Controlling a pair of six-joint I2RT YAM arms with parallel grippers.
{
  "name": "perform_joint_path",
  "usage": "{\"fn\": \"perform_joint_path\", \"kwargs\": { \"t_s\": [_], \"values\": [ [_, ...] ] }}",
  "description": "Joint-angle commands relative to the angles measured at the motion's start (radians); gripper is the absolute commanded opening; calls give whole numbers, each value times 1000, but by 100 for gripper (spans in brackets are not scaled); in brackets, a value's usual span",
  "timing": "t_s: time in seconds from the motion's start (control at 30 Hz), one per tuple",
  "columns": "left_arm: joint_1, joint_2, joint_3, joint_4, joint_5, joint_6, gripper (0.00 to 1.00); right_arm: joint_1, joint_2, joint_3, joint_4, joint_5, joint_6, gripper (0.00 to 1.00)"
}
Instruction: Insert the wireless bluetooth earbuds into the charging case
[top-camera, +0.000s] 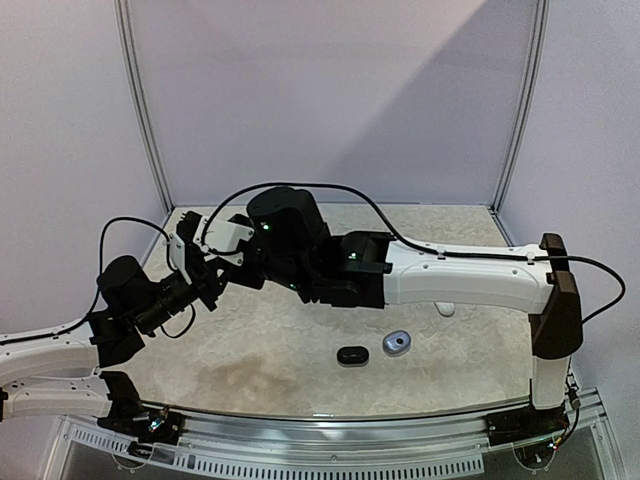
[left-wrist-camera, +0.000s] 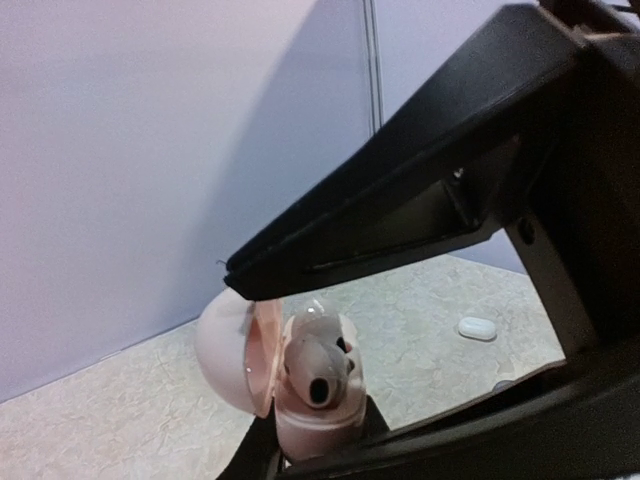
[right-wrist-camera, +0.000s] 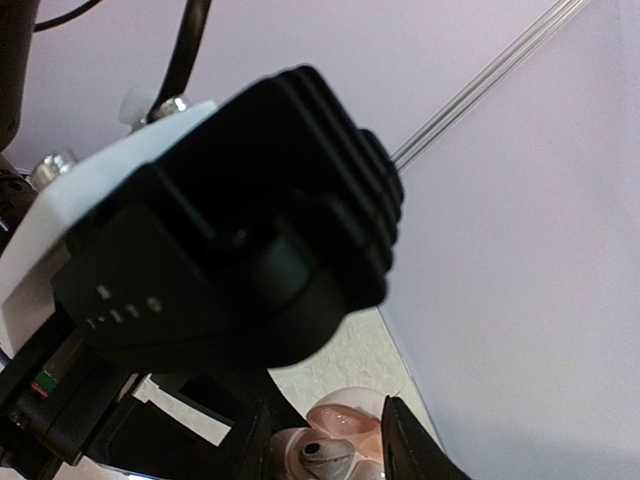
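Left gripper (top-camera: 205, 282) clamped on the pink charging case (left-wrist-camera: 318, 425), which is held above the tabletop (top-camera: 300, 370) toward its left edge. The lid (left-wrist-camera: 232, 352) is open, with two grey earbuds (left-wrist-camera: 318, 368) seated inside. Right gripper (top-camera: 236, 266) is just above the case; its jaws are partly open. Black case (top-camera: 352, 354) and grey case (top-camera: 397, 343) lie near the front edge.
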Motion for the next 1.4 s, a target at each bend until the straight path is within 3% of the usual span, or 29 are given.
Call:
{"fn": "perform_joint_path", "kwargs": {
  "t_s": [0.0,0.27,0.53,0.67,0.77,1.07,1.37],
  "values": [
    [-14,-10,1,39,2,-11,0,1,18,33,-74,-33,34,43],
    [-14,-17,-6,10,17,-62,0,1,-38,37,-81,-84,54,53],
    [-13,-20,-11,-20,27,-102,0,0,-121,48,-106,-244,112,57],
    [-14,-20,-11,-29,27,-107,0,-4,-140,50,-113,-246,131,58],
    [-13,-21,-12,-30,55,-107,0,-21,-156,47,-127,-240,158,55],
    [-10,-19,-26,-1,189,-17,0,-85,-189,55,-328,-372,218,29],
    [-10,-7,-15,-8,230,8,0,-85,-141,62,-383,-452,221,25]
  ]
}}
